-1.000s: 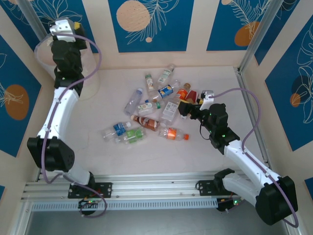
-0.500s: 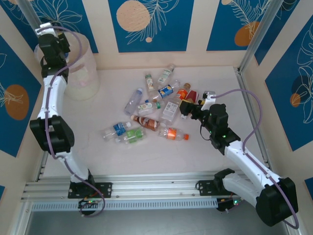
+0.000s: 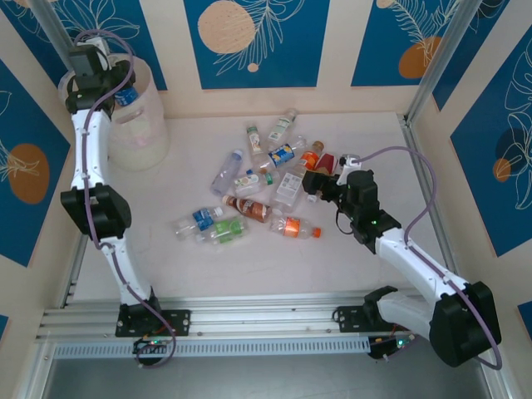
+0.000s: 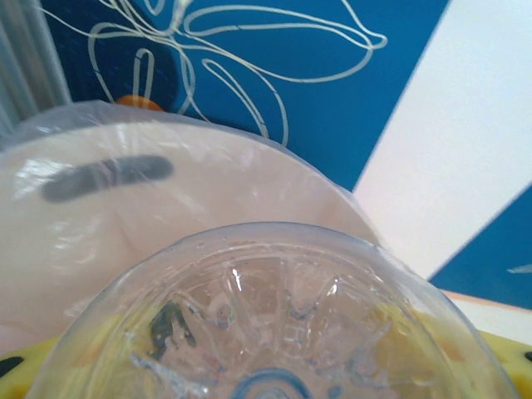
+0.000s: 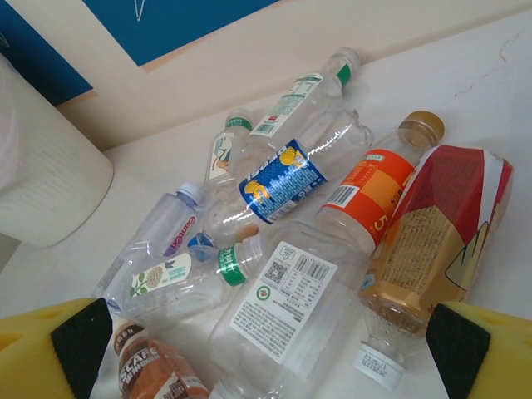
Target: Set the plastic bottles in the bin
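Bottle (image 3: pixel 126 95) gripped in left claw (image 3: pixel 115 88) over bin (image 3: pixel 143 143) | right claw (image 3: pixel 314 184) gaping above loose bottles (image 3: pixel 283 154)

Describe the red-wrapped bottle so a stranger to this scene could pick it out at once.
Find the heap of bottles in the middle of the table. At its right edge, just ahead of the open right pincer, the red-wrapped bottle lies beside an orange-labelled one. It alone wears a red wrap with a gold panel.
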Tool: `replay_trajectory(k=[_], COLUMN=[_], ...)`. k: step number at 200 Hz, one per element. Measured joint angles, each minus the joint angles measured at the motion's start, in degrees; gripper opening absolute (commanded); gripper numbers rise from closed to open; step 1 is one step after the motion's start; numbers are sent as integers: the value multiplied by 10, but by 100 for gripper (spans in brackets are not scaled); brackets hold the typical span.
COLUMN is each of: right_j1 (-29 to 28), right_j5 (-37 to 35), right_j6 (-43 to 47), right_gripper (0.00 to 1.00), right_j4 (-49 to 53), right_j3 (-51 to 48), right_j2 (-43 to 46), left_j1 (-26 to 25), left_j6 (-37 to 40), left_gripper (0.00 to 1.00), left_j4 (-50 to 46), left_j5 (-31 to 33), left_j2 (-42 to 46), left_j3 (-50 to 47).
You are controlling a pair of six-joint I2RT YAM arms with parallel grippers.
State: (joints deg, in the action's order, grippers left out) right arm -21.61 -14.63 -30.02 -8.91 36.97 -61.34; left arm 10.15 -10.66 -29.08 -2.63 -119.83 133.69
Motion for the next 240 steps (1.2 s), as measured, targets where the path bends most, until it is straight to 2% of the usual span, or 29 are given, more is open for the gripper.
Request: replay_trajectory(k=[35, 73, 103, 130, 183, 205, 240], right_j1=[0, 0, 0, 0, 0, 0, 0], right_j5=[1, 5, 9, 12, 13, 13, 13], right_j6=[-4, -4, -4, -4, -5, -7, -8], right_gripper=[99, 99, 99, 100, 99, 99, 99], right_j4=[3, 9, 13, 15, 32, 38, 41], right_j3=[15, 16, 22, 27, 28, 28, 30], right_j2=[-23, -31, -35, -37, -37, -37, -37], left_j1=[-3, -7, -8, -9, -9, -9, -9], left_j6=[-11, -17, -12, -8, -25, -43, -74], left_gripper=[56, 57, 56, 57, 70, 74, 87], left_j4=[-39, -58, -40, -13, -5, -5, -2], left_j5=[-45, -74, -55, -21, -16, -36, -70], left_j2=[5, 47, 56, 21, -85, -94, -94], left_j3=[0, -32, -33, -21, -7, -6, 17])
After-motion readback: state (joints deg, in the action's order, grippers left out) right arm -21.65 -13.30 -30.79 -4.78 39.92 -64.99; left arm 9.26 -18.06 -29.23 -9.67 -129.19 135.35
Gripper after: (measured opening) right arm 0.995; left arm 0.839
